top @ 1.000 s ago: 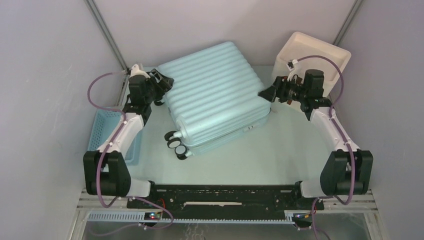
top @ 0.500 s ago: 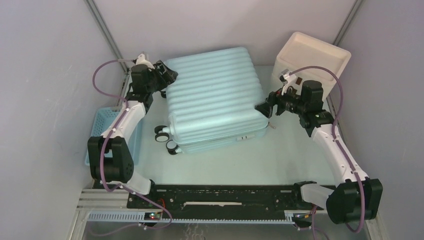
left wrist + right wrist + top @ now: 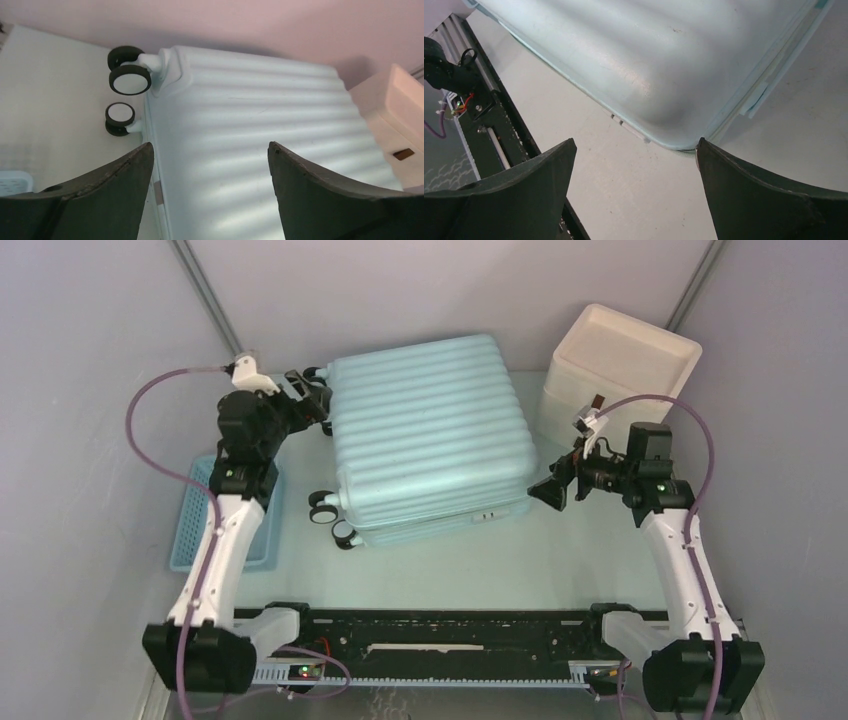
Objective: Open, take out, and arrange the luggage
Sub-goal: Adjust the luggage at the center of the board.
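The luggage [image 3: 425, 435], a pale mint-blue ribbed hard-shell suitcase, lies flat and closed on the table, wheels [image 3: 322, 508] to the left. It fills the left wrist view [image 3: 250, 125] with two wheels [image 3: 129, 79] at upper left, and its rounded corner shows in the right wrist view [image 3: 649, 55]. My left gripper [image 3: 305, 400] is open and empty, raised over the suitcase's far left corner. My right gripper [image 3: 548, 492] is open and empty, just off the suitcase's near right corner, above bare table [image 3: 634, 190].
A cream-white box [image 3: 620, 365] stands at the back right, beside the suitcase. A small blue slatted basket [image 3: 215, 520] lies at the left under my left arm. Grey walls close in the sides and back. The black base rail [image 3: 440, 630] runs along the near edge.
The suitcase was turned a little nearer square to the table, then stayed put. My left gripper drew back left and up off its corner. My right gripper drew back toward me and off its right side.
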`<action>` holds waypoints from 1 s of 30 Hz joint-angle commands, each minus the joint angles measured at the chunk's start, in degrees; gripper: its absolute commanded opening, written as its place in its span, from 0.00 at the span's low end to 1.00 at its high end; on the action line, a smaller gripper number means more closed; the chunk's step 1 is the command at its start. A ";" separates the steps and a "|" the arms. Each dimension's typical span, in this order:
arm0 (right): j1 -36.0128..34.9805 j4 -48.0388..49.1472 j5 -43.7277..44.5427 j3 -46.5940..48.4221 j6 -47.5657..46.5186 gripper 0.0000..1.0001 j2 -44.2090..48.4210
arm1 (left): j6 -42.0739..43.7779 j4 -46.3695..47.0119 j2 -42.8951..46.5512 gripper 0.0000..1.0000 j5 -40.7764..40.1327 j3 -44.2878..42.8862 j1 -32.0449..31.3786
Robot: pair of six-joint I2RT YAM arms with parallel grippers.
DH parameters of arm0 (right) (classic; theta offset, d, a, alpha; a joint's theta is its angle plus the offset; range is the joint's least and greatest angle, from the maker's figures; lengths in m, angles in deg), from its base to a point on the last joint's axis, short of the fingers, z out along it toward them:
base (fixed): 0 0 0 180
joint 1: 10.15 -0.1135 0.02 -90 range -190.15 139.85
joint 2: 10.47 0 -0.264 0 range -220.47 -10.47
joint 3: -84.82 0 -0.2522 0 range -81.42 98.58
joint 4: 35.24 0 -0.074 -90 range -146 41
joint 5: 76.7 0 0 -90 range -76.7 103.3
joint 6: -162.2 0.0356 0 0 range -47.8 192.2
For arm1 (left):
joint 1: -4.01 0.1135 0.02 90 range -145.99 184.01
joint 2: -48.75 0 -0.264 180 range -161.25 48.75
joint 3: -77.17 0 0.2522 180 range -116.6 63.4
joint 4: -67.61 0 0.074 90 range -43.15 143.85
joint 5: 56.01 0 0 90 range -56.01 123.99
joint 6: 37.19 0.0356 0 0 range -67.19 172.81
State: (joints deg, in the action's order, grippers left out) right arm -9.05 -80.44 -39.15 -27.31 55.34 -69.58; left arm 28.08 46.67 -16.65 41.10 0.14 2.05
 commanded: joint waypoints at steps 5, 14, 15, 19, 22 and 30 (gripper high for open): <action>3.20 -11.54 -8.69 8.98 -16.41 1.00 2.72 | 6.47 -1.09 15.16 0.88 2.29 9.40 0.20; 3.20 -0.81 -9.20 12.05 -5.23 0.90 -3.54 | 10.27 2.34 33.77 0.88 7.36 24.35 0.20; 3.25 0.48 -7.25 11.98 -3.65 0.87 -4.06 | 10.72 2.13 35.76 0.88 6.80 25.81 0.20; 4.22 3.37 0.47 11.99 4.47 0.63 -7.35 | 12.66 0.10 41.85 0.88 5.13 28.94 0.20; 4.87 6.62 2.95 10.17 8.26 0.44 -8.87 | 13.12 -0.30 42.60 0.88 3.49 29.59 0.20; -0.67 13.70 14.43 5.40 11.77 0.25 -11.07 | 12.91 -2.70 39.59 0.85 4.18 27.75 0.20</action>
State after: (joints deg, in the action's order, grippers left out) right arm -6.14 -71.86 -31.22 -21.10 64.26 -78.98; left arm 39.49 44.79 23.96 45.67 28.82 2.05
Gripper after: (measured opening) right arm 0.261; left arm 0.852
